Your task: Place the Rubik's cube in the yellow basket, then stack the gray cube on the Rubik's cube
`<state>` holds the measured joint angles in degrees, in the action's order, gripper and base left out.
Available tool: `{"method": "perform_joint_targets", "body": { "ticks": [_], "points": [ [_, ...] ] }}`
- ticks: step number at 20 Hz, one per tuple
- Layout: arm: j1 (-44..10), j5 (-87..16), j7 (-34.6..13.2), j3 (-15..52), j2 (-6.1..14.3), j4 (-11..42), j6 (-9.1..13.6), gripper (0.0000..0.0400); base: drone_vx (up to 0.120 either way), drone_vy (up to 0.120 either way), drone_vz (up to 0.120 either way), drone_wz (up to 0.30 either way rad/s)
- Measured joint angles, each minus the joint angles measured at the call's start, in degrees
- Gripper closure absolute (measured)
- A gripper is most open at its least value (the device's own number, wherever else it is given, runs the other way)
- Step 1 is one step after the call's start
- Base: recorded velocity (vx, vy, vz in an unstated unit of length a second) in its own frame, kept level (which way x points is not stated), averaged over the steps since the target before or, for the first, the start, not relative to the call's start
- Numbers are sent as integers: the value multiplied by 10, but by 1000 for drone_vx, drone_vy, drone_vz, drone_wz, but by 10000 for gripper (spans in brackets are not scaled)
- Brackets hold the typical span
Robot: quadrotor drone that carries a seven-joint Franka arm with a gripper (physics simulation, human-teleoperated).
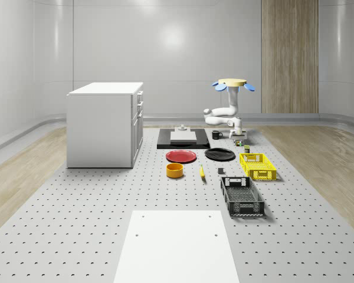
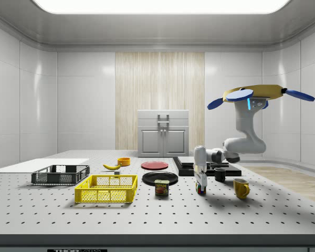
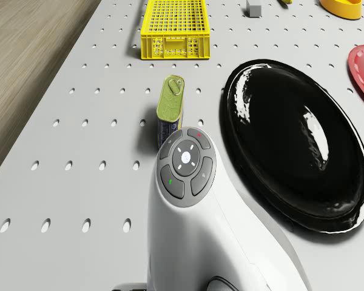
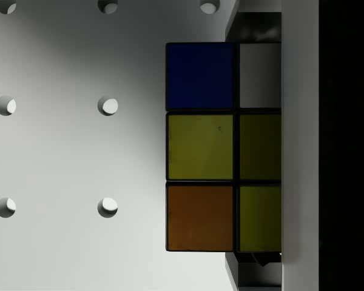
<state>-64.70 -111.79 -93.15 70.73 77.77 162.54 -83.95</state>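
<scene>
My drone hovers above the far end of the perforated table, arm bent down, gripper right at the Rubik's cube, which sits on the table surface between the spam can and the yellow mug in the side view. Wrist view: Rubik's cube seen face on, glossy blue, white, yellow and orange tiles with black edges, a gray finger flat along one side of it. I cannot tell if the fingers are pinching it or spread.

Nearby clutter: the tin lies just beside the arm's wrist in the drone view, with the shiny round black plate next to it. The yellow basket, a plastic lattice crate, stands well apart from the cube, past the tin. The gray cube, small and matte, sits near the basket. I also see a black mesh basket, red plate, orange bowl, banana, dark mug and white cabinet.
</scene>
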Motion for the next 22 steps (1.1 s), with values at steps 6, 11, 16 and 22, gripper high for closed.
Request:
{"method": "perform_joint_targets", "body": {
  "ticks": [6, 11, 16, 22],
  "points": [
    [-5, 3, -2, 1, 7, -3, -7, 53, 0, 0, 0, 0],
    [-7, 6, -4, 2, 13, -4, -13, 69, 0, 0, 0, 0],
    [-9, 31, -8, 27, 16, 1, -7, 73, 0, 0, 24, 0],
    [-13, 63, -14, 59, 22, 6, -3, 75, 0, 0, 120, 0]
  ]
}}
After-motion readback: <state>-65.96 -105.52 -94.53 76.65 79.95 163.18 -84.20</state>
